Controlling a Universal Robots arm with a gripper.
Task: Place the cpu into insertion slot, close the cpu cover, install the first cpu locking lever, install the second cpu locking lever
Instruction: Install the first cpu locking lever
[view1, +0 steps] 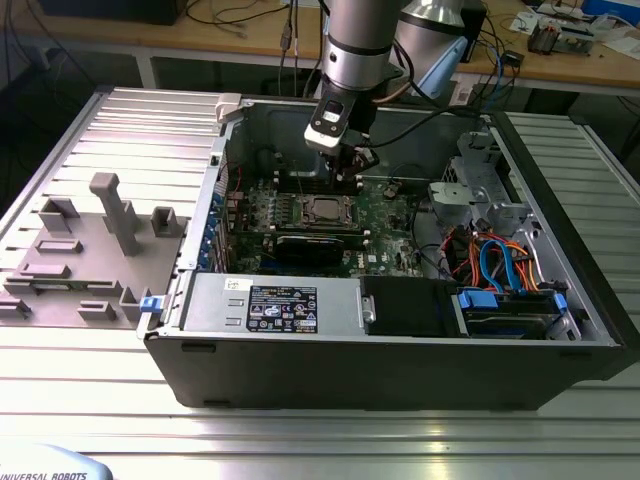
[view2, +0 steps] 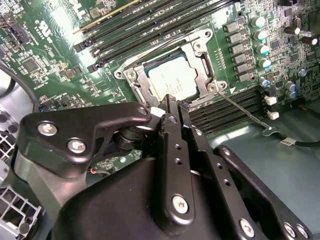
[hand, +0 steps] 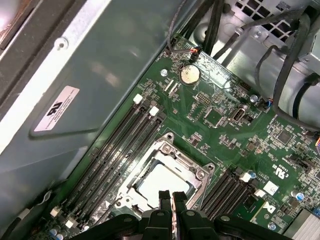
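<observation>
Starting nearest, with the claw (view2: 176, 103): sits nearly shut, fingertips (hand: 164, 196) slightly apart, most likely gripping something thin. Hangs right at the near edge of the cpu cover (view2: 206, 62), touching or just clear, cannot tell. Buries that near edge, and one corner of the insertion slot (view2: 131, 74), under black linkage in both wrist views. Just past the tips, catches the cpu (view2: 172, 80) lying flat in the slot, silvery top showing through the cover's square window. Finds the cover down flat around the chip. Off one corner, spots a thin wire lever (view2: 240, 111) sticking out, slanting over the memory slots (hand: 112, 152), not tucked against the frame. Hard to make out any latch on the opposite side. Further out, takes in the green board (hand: 220, 100) and a coin cell (hand: 189, 75). Pulling back to the exterior view: follows the arm (view1: 358, 40) down into the open computer case (view1: 400, 370), set on the ribbed table (view1: 320, 445), grey fixture blocks (view1: 112, 212) on the exterior view's left. Beyond, makes out a back table (view1: 230, 45) strewn with cables.
</observation>
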